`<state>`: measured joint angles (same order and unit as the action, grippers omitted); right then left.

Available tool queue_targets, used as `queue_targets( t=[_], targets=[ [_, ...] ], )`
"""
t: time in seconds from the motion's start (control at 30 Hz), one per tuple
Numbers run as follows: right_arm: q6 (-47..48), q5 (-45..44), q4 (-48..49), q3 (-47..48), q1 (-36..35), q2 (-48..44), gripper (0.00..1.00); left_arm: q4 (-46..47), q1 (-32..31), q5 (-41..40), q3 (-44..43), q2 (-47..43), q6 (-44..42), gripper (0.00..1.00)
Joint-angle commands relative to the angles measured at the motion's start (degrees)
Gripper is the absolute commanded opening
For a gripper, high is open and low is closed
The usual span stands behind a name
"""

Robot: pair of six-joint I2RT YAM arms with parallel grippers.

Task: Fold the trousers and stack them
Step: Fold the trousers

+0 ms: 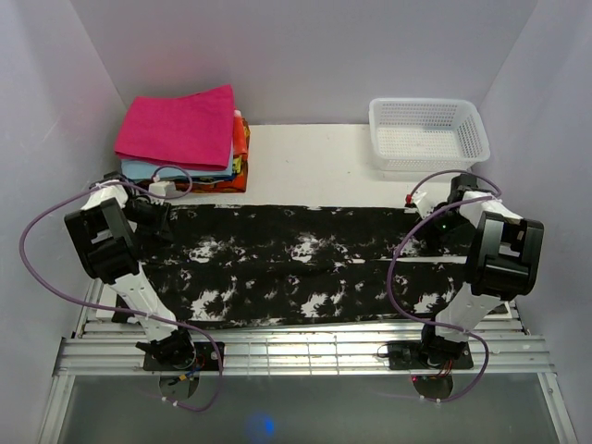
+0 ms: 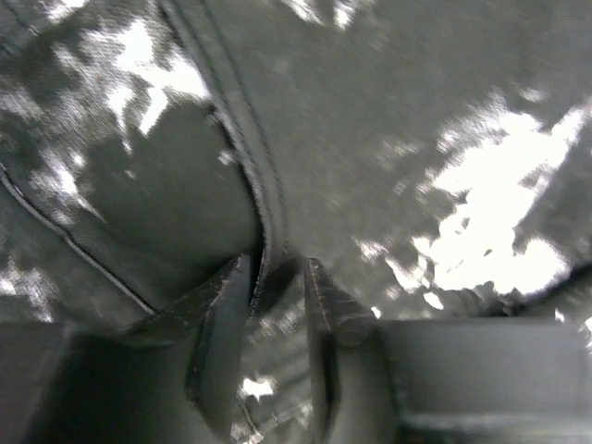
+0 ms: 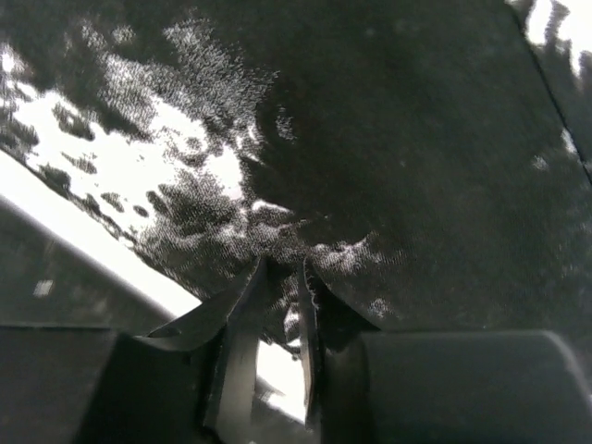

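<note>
Opening grippers on black white-splotched soft-fabric trousers, likely limp, at far corners: left end effector narrow on seam ridge, right end effector narrow on bunched cloth.

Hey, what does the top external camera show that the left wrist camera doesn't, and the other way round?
Only the top view: the trousers spread full length across the table, the pink cloth on its stack, the white basket, the left arm and the right arm. Only the left wrist view: the left gripper close up, a raised seam running in between its fingers. Both: black fabric with white splotches.
</note>
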<state>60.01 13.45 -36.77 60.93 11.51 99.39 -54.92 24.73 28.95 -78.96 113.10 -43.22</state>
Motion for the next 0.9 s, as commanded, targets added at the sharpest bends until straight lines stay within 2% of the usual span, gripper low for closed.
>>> queue_targets(
  t=[0.0,0.03,0.07,0.1,0.13,0.17,0.2,0.3,0.37,0.4,0.5,0.67,0.8,0.87],
  targets=[
    [7.48,-2.03,-9.89,-1.00,1.23,-1.04,0.33,-6.86,0.76,3.03,-2.76,-6.04,-7.31,0.42],
    [8.19,-0.11,-10.85,2.32,1.32,-1.31,0.37,-6.96,1.02,3.91,-6.87,-6.40,-7.75,0.49],
    [9.06,1.12,-13.65,4.36,1.50,-1.40,0.43,-6.61,1.19,6.10,-8.82,-6.83,-8.10,0.61],
    [10.55,2.01,-14.98,6.38,1.67,-1.31,0.57,-6.00,1.20,7.08,-10.76,-7.01,-8.28,0.76],
    [11.44,3.58,-16.47,10.40,1.68,-0.70,0.67,-5.91,1.20,8.22,-14.87,-6.84,-8.63,0.82],
    [11.79,4.21,-18.05,12.35,1.76,-0.35,0.74,-5.90,1.20,10.32,-16.74,-6.49,-10.20,0.97],
    [11.97,4.65,-18.68,14.20,1.85,0.01,0.84,-5.99,1.20,11.38,-18.32,-5.97,-11.17,0.97],
    [13.99,6.14,-19.39,19.66,1.94,1.33,0.95,-9.23,1.20,14.11,-23.51,-2.28,-19.14,0.97],
    [15.84,6.67,-19.21,22.38,2.20,2.46,0.99,-12.91,1.20,15.34,-26.84,1.75,-24.69,0.94],
    [16.45,6.94,-19.30,23.26,2.29,2.91,0.96,-15.37,1.20,15.70,-27.56,2.91,-28.81,0.93],
    [19.70,7.64,-19.74,26.17,3.17,4.84,0.95,-15.75,1.20,15.44,-28.44,6.78,-34.10,0.90],
    [24.79,9.04,-22.98,31.44,4.83,9.58,0.93,-15.84,1.20,13.51,-30.11,13.45,-38.86,0.88],
    [26.82,10.19,-24.92,35.75,6.07,12.57,0.92,-13.74,1.20,10.17,-27.49,15.65,-42.56,0.88],
    [28.49,10.45,-24.84,36.28,6.94,13.10,0.92,-12.94,1.20,5.87,-24.85,16.53,-43.87,0.83]
  ],
)
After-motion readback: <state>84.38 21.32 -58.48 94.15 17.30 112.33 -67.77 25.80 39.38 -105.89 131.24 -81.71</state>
